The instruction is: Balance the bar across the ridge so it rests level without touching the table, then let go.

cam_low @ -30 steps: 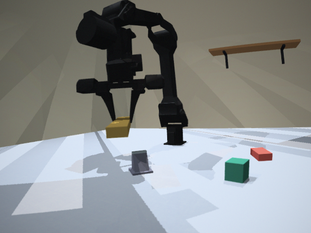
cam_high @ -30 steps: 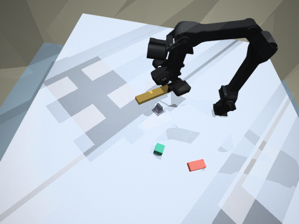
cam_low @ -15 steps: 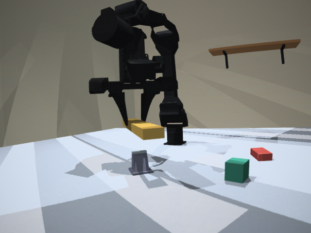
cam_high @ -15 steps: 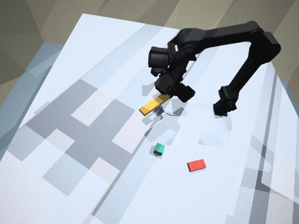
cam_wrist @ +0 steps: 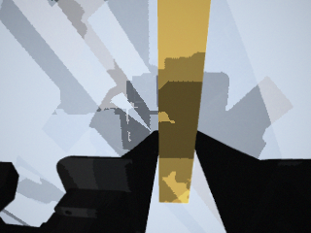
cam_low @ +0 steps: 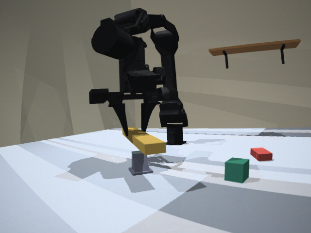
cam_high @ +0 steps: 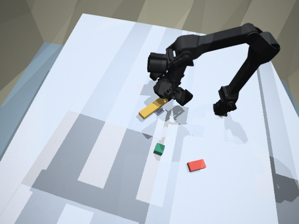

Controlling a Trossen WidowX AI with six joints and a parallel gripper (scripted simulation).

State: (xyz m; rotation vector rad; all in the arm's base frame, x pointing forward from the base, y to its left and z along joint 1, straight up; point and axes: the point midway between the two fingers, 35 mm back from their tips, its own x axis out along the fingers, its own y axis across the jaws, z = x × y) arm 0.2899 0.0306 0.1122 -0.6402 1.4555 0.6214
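The yellow bar (cam_high: 152, 108) (cam_low: 150, 141) (cam_wrist: 182, 39) is held above the table, crossing over the grey ridge. My gripper (cam_low: 135, 132) (cam_wrist: 176, 134) is shut on the bar near one end, with a finger on each long side. The bar's other end reaches out past the ridge. The ridge (cam_high: 159, 111) (cam_low: 138, 161) stands on its flat base, partly covered by the bar in the top and exterior views. It is hidden in the wrist view. I cannot tell whether the bar touches its top.
A green block (cam_high: 159, 149) (cam_low: 235, 170) and a flat red block (cam_high: 196, 165) (cam_low: 261, 153) lie on the table, apart from the ridge. The arm's base stands behind the ridge in the exterior view. A brown shelf (cam_low: 253, 47) hangs on the wall.
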